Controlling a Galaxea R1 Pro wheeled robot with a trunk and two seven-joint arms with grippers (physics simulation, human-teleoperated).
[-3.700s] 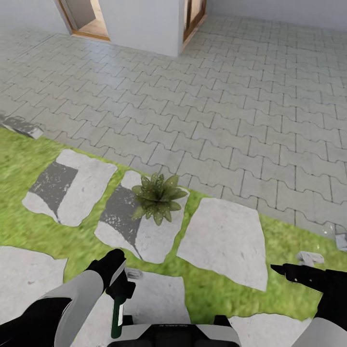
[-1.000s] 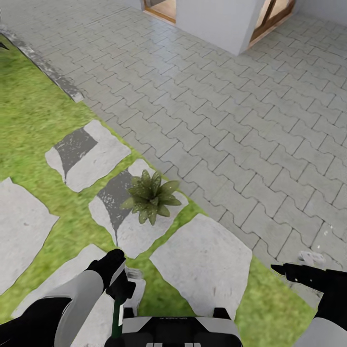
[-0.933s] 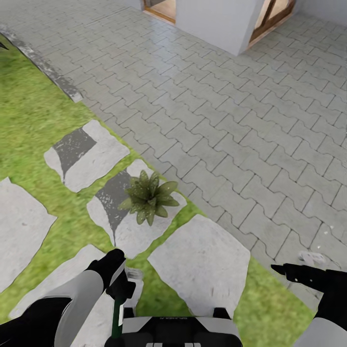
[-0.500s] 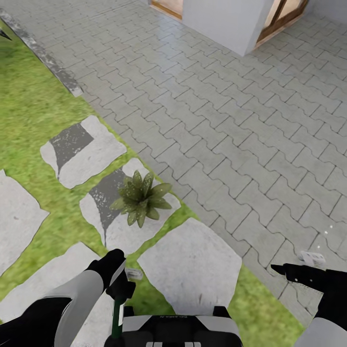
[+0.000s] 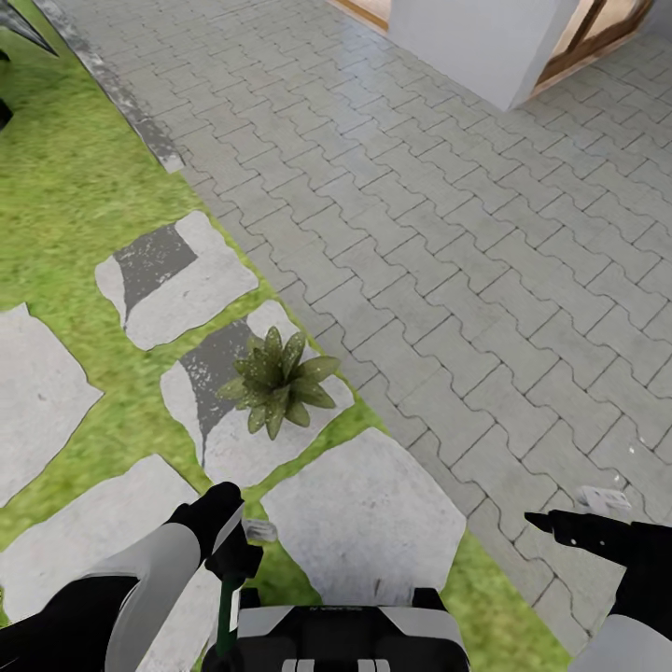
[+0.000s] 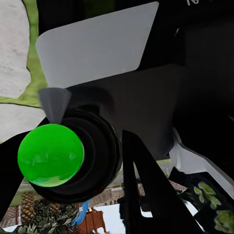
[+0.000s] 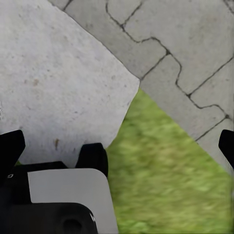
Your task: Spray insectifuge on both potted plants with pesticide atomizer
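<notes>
On stepping stone (image 5: 257, 439) ahead, potted plant (image 5: 275, 378); left claw (image 5: 233, 557) clamped on pesticide atomizer (image 5: 224, 611), right claw (image 5: 560, 527) spread wide over lawn (image 5: 65, 196).

potted plant (image 5: 276, 379) upright (stepping stone (image 5: 245, 425))

white bldg wall (image 5: 476, 42), wood doorframe (image 5: 597, 47)

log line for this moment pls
left gripper: shut on pesticide atomizer | right gripper: open, empty | potted plant: on stepping stone, ahead
</notes>
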